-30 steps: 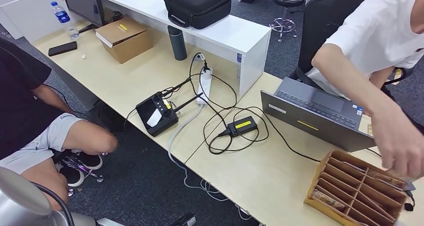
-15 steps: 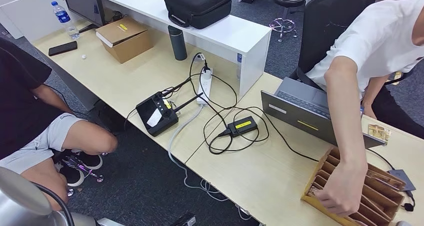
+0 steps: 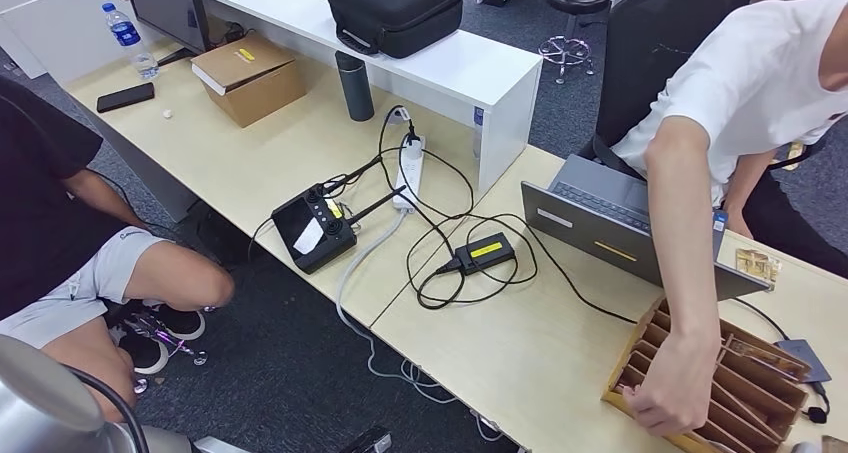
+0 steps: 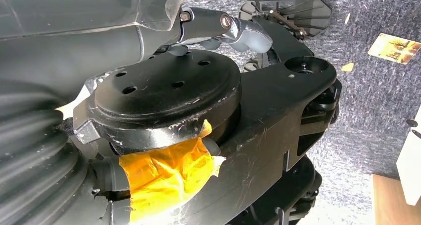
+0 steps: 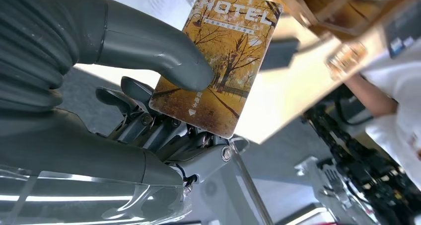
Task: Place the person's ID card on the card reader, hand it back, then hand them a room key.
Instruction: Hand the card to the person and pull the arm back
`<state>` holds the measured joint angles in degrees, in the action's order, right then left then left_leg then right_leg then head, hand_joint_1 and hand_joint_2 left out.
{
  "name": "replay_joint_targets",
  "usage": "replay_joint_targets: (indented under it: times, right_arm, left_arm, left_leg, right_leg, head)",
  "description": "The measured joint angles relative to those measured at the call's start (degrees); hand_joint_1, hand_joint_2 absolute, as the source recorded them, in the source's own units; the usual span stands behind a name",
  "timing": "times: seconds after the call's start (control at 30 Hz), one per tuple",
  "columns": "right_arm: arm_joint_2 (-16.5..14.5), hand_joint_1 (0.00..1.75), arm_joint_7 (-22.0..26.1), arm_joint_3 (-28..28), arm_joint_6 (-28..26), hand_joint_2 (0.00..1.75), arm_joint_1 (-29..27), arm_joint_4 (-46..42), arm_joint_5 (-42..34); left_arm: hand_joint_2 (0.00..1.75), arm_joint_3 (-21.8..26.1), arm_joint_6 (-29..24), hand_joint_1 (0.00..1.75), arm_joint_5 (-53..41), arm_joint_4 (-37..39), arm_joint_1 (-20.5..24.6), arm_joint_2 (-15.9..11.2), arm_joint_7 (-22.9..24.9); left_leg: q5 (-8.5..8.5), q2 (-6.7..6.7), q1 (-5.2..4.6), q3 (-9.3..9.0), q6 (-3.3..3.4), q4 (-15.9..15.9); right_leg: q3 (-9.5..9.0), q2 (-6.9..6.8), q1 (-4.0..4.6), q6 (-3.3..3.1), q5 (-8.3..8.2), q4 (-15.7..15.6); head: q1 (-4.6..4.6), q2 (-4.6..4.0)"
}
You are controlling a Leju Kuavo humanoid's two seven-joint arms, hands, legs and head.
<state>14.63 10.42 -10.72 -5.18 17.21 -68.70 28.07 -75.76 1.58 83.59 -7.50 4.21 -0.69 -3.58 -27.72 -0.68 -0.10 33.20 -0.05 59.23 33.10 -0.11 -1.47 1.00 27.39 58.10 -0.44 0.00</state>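
Apparently the last step: the key card is in the right hand, pinched under its thumb.
Next it must go to the person, whose hand is at the card box; the left hand's grasp I cannot tell.
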Motion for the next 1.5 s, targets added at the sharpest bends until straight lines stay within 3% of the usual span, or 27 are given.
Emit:
replay_joint_targets:
  times: [0.3, 0.57, 0.87, 1.03, 1.17, 1.5]
  right_arm:
    - [1.5, 1.75, -3.1, -1.3, 2.1, 1.75, 10.2, -3.7, -0.3]
    - [-0.1, 1.75, -6.4, -7.5, 2.5, 1.75, 21.9, -0.2, 1.2]
    - [-7.8, 1.75, -9.7, -15.3, 0.3, 1.75, 33.1, 11.3, 6.2]
    - [-11.9, 1.75, -10.2, -18.4, -0.5, 1.75, 36.1, 15.9, 7.4]
    - [-13.5, 0.0, -10.0, -19.9, -0.6, 1.75, 37.0, 17.5, 7.7]
    - [-14.0, 0.0, -9.7, -21.6, -0.5, 1.75, 37.0, 18.2, 7.9]
  left_arm:
    - [1.75, 0.0, 0.1, 0.0, -0.2, 0.0, 0.0, 0.0, 0.1]
    - [1.75, -0.4, 0.2, 0.0, -1.1, 0.0, 0.3, 0.0, 0.6]
    - [1.75, -1.1, 0.0, 0.0, -3.5, 0.0, 1.0, 0.0, 0.6]
    - [1.75, -1.3, -0.4, 0.0, -3.6, 0.0, 1.0, 0.1, 0.6]
    - [1.75, -1.9, -0.2, 0.0, -3.6, 0.0, 1.0, 0.2, 0.5]
    - [1.75, -2.1, 0.2, 0.0, -3.9, 0.0, 1.0, 0.1, -0.6]
  left_leg:
    - [0.04, 0.02, 0.0, 0.0, -0.02, 0.0]
    - [0.1, -0.04, 0.02, 0.02, -0.05, 0.0]
    - [0.17, 0.09, 0.02, 0.01, -0.16, 0.0]
    - [0.21, -0.1, 0.04, 0.04, -0.21, 0.0]
    - [0.21, -0.13, 0.05, 0.08, -0.21, 0.0]
    - [0.21, -0.09, 0.03, 0.07, -0.21, 0.0]
  right_leg:
    - [0.0, 0.04, 0.0, -0.01, -0.04, 0.0]
    - [0.0, -0.02, 0.01, -0.02, -0.05, 0.1]
    - [0.12, 0.15, 0.01, -0.14, -0.13, 0.2]
    - [0.14, -0.02, 0.04, -0.16, -0.12, 0.2]
    - [0.15, -0.07, 0.03, -0.17, -0.11, 0.2]
    - [0.14, -0.05, 0.01, -0.17, -0.15, 0.1]
  head:
    - [-0.01, 0.0]
    - [0.0, 0.0]
    - [-0.01, 0.0]
    - [-0.01, 0.0]
    - [-0.02, 0.0]
    - [0.0, 0.0]
